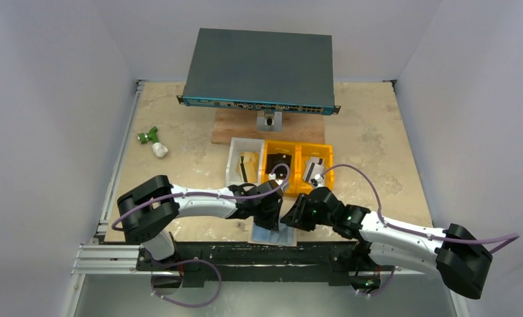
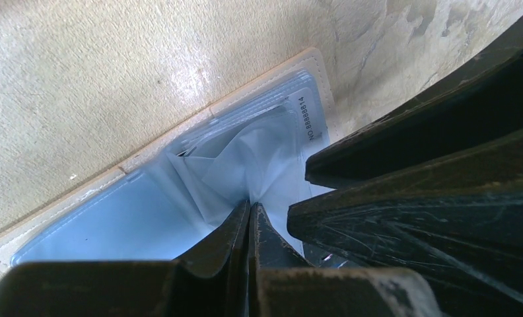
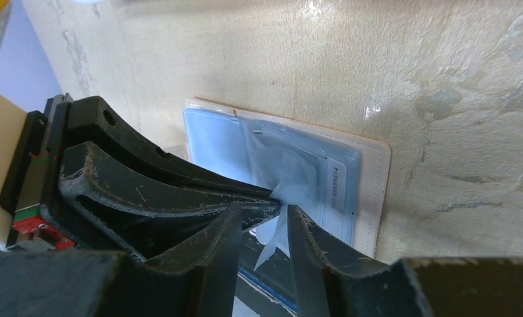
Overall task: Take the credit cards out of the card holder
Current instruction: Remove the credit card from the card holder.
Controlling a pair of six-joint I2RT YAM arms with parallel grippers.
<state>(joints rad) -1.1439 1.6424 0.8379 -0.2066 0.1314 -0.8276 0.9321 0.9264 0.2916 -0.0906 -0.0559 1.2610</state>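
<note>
Pale blue side up, the card holder (image 1: 277, 235) is lying open and flat at the table's (image 1: 378, 132) near edge, its long axis running left to right. Its printed label (image 2: 305, 117) is showing "NO.8888814". The left gripper (image 2: 249, 210) is pinching the crumpled clear sleeve (image 2: 245, 158) with jaws shut; the right gripper (image 3: 264, 228) is standing narrowly parted around that sleeve's flap.

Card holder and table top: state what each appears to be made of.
The card holder is likely faux leather, with a matte cream edge that looks stitched. Its sleeves look like glossy clear plastic film, crumpling and catching light. The table top is mottled beige with a slight sheen, stone-like or laminate; the look leaves that open.
</note>
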